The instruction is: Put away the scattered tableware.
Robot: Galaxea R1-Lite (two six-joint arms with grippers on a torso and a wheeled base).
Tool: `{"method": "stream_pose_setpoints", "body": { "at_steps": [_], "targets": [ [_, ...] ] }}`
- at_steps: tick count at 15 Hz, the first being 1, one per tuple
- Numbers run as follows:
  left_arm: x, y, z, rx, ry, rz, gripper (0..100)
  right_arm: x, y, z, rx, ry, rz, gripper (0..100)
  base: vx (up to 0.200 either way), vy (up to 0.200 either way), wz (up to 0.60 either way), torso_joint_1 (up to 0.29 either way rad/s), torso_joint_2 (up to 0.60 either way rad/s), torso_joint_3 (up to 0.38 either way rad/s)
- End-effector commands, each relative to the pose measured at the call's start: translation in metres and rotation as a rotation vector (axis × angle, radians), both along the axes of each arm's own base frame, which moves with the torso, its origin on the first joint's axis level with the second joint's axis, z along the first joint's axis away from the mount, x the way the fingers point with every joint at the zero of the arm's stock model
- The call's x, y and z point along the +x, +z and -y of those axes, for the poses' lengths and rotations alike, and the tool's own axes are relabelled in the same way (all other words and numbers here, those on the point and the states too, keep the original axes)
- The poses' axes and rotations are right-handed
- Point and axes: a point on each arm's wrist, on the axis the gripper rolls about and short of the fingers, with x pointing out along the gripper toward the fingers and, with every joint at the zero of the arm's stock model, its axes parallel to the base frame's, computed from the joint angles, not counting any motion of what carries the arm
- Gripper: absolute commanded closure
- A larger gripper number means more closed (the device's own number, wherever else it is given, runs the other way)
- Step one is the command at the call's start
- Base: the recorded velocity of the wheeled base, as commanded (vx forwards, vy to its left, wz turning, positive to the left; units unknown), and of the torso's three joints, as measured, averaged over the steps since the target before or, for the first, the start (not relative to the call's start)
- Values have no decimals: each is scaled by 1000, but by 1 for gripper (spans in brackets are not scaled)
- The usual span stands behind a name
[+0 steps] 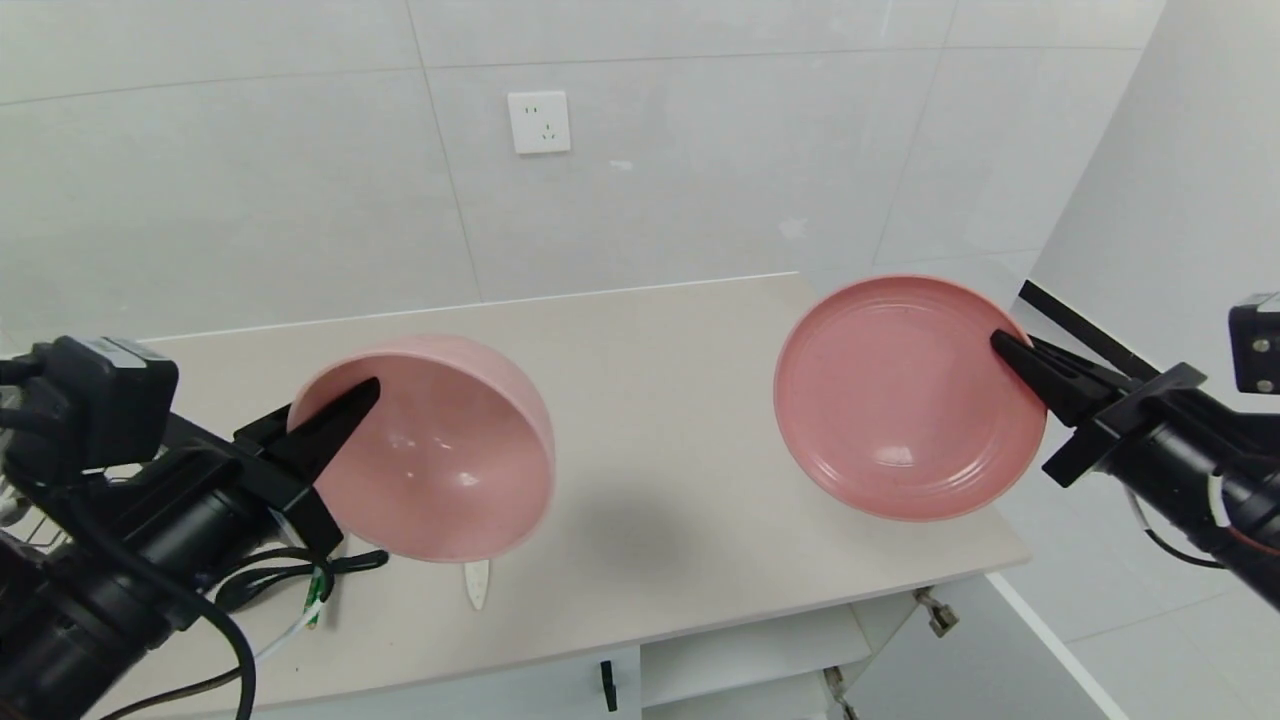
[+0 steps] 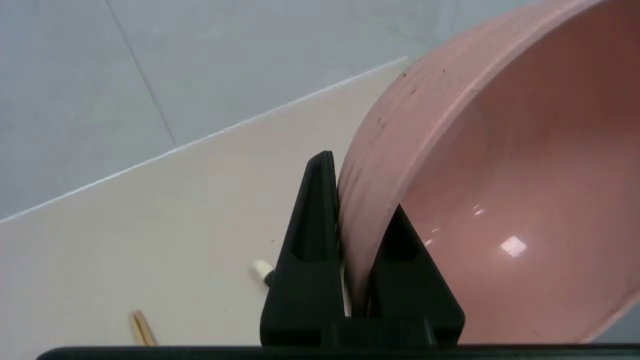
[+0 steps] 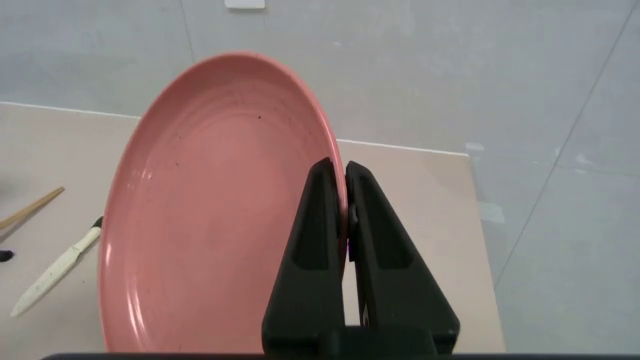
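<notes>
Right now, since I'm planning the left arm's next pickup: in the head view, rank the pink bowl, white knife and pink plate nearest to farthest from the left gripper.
1. Pink bowl: clamped in the left gripper.
2. White knife: on the table, just under the bowl.
3. Pink plate: far right, in the right gripper.

Pink bowl (image 1: 452,470), darker pink plate (image 1: 900,400)

Kitchen; tiled wall (image 1: 250,180); countertop (image 1: 650,420)
</notes>
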Motion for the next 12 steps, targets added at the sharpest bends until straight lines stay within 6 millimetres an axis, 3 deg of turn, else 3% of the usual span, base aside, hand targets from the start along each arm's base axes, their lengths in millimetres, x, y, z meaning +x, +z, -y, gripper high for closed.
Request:
{"method": "stream_pose_setpoints", "body": {
  "at_steps": [1,2,10,11,12],
  "targets": [
    [12,-10,-6,2,58,-33,100,0,2,-1,-5,3,11,100,0,0,0,0,0,0],
    [14,-10,-6,-5,60,-26,100,0,1,-1,-17,1,16,100,0,0,0,0,0,0],
    [7,-14,-4,-6,35,-12,100,0,2,-3,-49,3,37,100,-200,0,0,1,1,3],
    [7,-15,-2,-5,27,-17,100,0,3,-4,-48,7,41,100,-200,200,0,-2,2,2],
    [6,-14,-1,-8,17,-16,100,-1,3,-4,-48,7,40,100,0,0,0,0,0,0]
  ]
}}
